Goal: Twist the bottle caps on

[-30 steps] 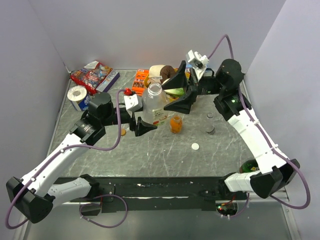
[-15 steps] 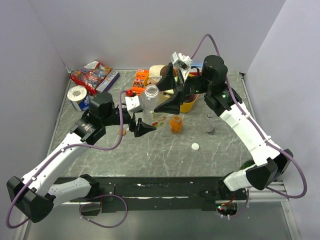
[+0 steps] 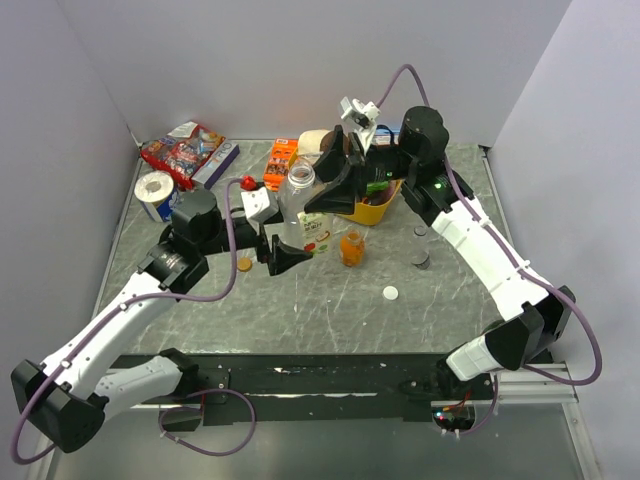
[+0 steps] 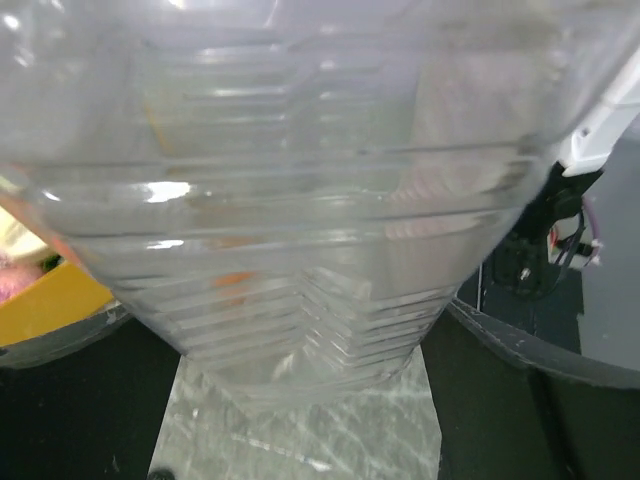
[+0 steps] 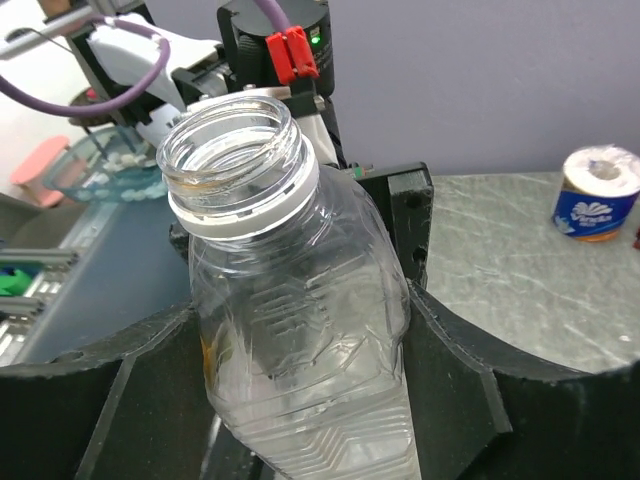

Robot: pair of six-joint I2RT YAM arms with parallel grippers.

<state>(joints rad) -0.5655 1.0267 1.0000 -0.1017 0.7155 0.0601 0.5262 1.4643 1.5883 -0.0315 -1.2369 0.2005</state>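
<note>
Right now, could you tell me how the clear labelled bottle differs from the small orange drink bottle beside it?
The clear bottle is much larger than the orange drink bottle. The clear bottle looks empty, while the orange drink bottle holds orange liquid. The clear bottle sits between the fingers of the right gripper, while the orange drink bottle stands free on the table. Both are upright.

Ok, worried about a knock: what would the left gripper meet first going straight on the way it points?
The clear bottle: it sits between the fingers of the left gripper, filling its wrist view; exact gap unclear.
</note>
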